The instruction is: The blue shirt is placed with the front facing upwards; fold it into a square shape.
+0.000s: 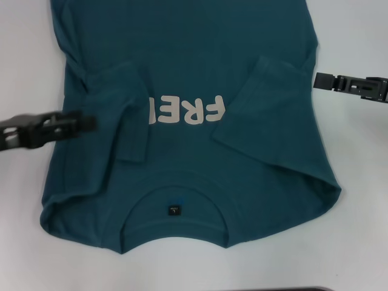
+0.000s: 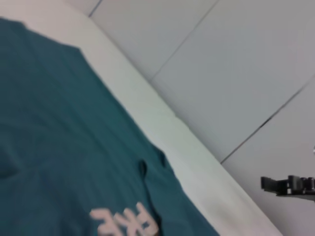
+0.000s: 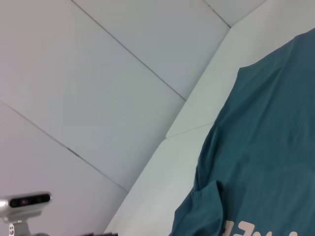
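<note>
Head view: left gripper [image 1: 90, 123] over folded-in left sleeve, finger state can't tell; right gripper [image 1: 319, 80] just off shirt's right edge, can't tell either. Risk: sleeve flaps springing open on next fold. Blue shirt [image 1: 188, 163] between both, collar nearest, "FREE" partly covered.
Left wrist view: blue shirt [image 2: 64, 162] flat on table [image 2: 197, 162]; right gripper [image 2: 266, 183] far off.
Right wrist view: shirt edge smooth, sleeve tucked.

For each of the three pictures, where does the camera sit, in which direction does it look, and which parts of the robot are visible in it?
Head view: from above, looking down at the blue shirt on the white table; left pincer over its sleeve, right pincer beside it.
Left wrist view: on the left arm, looking across shirt and table edge to the floor; only the right pincer shows, far off.
Right wrist view: on the right arm, looking across shirt and floor; no fingers show.
All three share the shirt's cream letters.
</note>
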Tool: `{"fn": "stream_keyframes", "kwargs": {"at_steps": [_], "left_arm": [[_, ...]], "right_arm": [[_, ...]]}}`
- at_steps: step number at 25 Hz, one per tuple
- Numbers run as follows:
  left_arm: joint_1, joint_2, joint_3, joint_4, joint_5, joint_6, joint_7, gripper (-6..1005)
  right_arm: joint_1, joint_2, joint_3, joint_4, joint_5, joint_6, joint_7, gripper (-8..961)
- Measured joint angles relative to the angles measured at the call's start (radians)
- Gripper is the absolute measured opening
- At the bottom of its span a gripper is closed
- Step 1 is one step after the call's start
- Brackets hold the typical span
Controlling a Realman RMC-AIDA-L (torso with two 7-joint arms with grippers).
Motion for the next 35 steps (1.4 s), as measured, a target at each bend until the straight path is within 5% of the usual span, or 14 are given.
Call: {"fn": "stream_keyframes", "kwargs": {"at_steps": [5,9,35], "left_arm": [[0.059,0.048,-0.004,0.002,0.000,0.036,-0.078,735],[0.092,0.064,-0.003,0.001,0.014,0.059,-0.115,725],[0.094,0.054,0.017,0.040,0.210,0.001,-0.141,764]], "right_arm": [[0.010,0.000,0.000,-0.003,-0.002,-0.004,0.007,550],[0.013,-0.004,0.002,-0.003,-0.002,-0.001,0.008,551],[0.018,-0.030,0.025,-0.007,0.000,0.004,0.049,551]]}}
